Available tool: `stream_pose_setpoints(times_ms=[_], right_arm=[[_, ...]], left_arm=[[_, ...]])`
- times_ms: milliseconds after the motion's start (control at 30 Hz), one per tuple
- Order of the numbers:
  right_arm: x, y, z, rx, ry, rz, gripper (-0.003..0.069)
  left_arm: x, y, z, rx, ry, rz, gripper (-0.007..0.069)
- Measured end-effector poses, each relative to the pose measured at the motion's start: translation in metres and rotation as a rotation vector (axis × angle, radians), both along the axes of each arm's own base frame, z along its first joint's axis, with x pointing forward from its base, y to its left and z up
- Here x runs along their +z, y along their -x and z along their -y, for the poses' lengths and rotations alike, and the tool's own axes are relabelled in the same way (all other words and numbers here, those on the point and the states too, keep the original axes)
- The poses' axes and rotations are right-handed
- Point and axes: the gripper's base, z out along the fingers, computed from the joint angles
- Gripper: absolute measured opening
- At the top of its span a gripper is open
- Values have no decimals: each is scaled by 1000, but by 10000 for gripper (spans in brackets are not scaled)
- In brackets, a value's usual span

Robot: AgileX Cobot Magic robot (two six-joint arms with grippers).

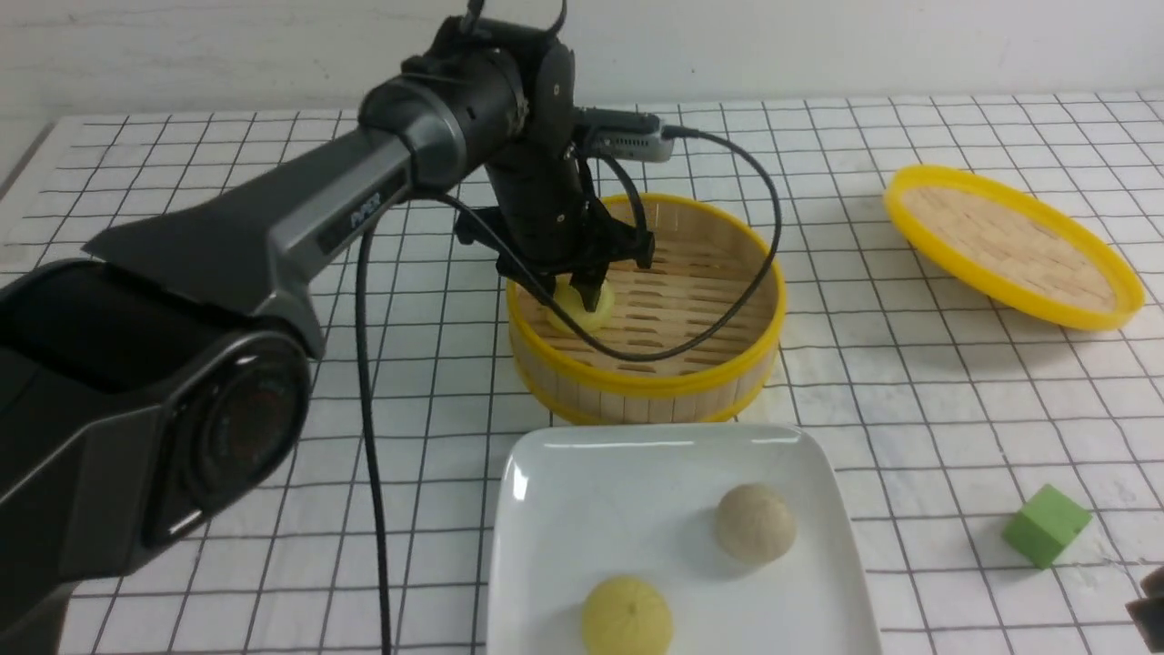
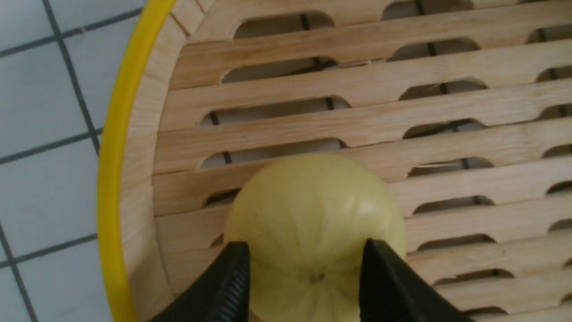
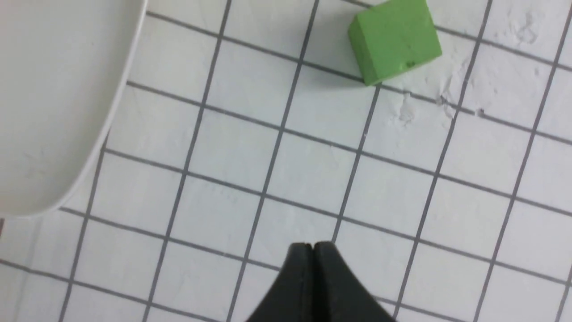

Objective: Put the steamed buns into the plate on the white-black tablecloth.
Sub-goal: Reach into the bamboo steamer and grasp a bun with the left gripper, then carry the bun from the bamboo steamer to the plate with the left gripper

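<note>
Pale-yellow bun [image 2: 313, 201] sits between the left tool's closing fingers — right tool [image 3: 314, 247], tips together, mostly cut off.

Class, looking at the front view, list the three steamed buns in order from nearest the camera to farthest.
near yellow bun on the plate → beige-grey bun, same plate → far yellow bun in the bamboo steamer, between the fingers of the left gripper.

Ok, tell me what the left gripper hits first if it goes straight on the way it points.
The pale yellow bun in the steamer: the left gripper points down with its fingers either side of it. Contact is unclear; the slatted floor lies behind.
</note>
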Motion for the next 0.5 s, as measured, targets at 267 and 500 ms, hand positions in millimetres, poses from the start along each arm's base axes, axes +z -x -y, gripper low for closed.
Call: stream_pose_setpoints(times_ms=[267,500], right_arm=[[0,0,-1,-2,-11,5,-1],[0,0,-1,-2,-12,3,1]], left_arm=[[31,13,0,4,71,-30,24],[158,72,-30,-88,128,128,22]])
